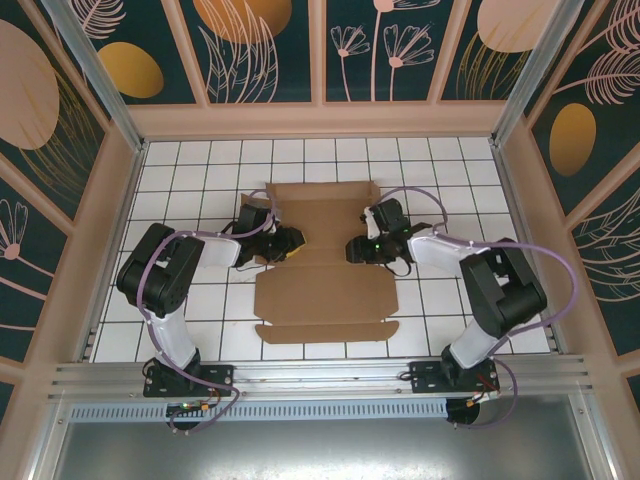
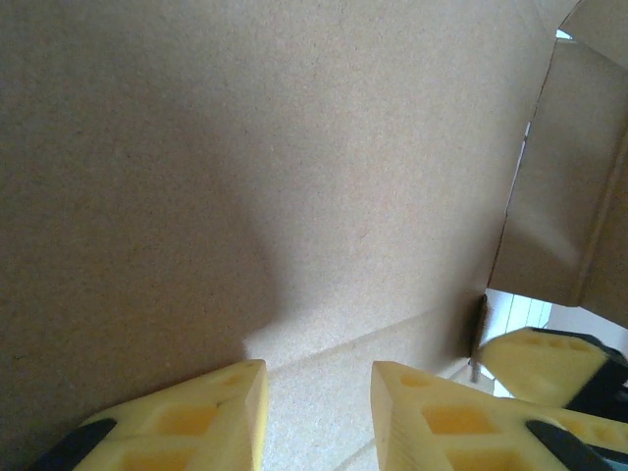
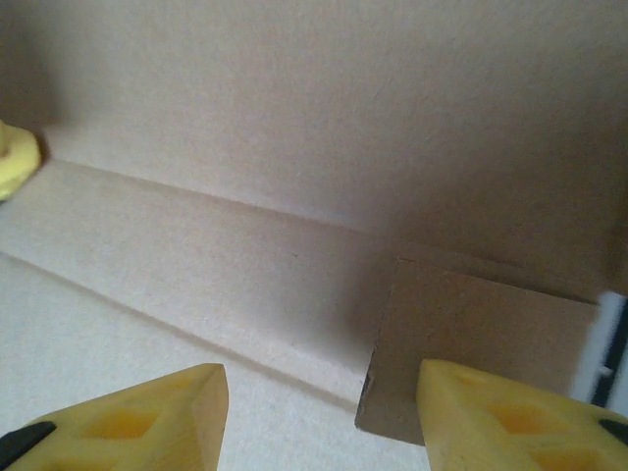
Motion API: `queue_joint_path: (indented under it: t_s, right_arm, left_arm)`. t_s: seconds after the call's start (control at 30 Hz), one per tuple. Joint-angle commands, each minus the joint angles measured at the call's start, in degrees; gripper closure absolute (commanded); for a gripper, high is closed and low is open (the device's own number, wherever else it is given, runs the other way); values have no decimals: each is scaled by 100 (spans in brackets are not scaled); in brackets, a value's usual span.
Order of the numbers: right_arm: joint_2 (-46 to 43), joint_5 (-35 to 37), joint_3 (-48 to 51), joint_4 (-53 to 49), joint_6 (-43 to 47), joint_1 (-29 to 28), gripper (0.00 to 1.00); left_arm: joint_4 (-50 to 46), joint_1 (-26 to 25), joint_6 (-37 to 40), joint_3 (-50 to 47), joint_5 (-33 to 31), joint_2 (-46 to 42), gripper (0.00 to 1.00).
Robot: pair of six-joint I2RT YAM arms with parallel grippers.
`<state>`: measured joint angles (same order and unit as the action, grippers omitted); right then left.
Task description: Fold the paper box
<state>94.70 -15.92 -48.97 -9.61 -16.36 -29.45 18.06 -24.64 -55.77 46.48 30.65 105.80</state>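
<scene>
The paper box (image 1: 325,295) lies as a brown cardboard blank on the white tiled floor, with a narrow front flap (image 1: 325,332) flat toward the arms. My left gripper (image 1: 288,242) and right gripper (image 1: 356,248) face each other over its middle crease. In the left wrist view my left gripper (image 2: 319,378) is open above a crease, with a cardboard panel (image 2: 245,147) rising ahead and a side flap (image 2: 564,186) standing at right. In the right wrist view my right gripper (image 3: 324,378) is open, and a small cardboard tab (image 3: 471,339) lies by its right finger (image 3: 510,412).
Wooden walls (image 1: 110,230) ring the tiled floor (image 1: 200,170) on three sides. A metal rail (image 1: 320,380) with both arm bases runs along the near edge. The other gripper's yellow fingertip (image 2: 540,363) shows at the right of the left wrist view.
</scene>
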Motion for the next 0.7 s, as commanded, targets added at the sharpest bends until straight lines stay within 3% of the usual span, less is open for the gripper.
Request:
queue_joint_path:
  t_s: [0.0, 0.27, 0.43, 0.67]
  right_arm:
    - [333, 188, -144, 70, 104, -157, 45]
    - [-763, 480, -671, -710, 116, -236, 45]
    - [-770, 381, -1147, -1000, -26, -465, 48]
    - [308, 1071, -1645, -1318, -243, -882, 82]
  left_arm:
    - [-557, -31, 133, -249, -239, 234, 66]
    - [-629, -32, 124, -180, -219, 82, 66]
    - [-645, -35, 97, -55, -157, -44, 65]
    - [-1161, 12, 243, 432, -222, -718, 59]
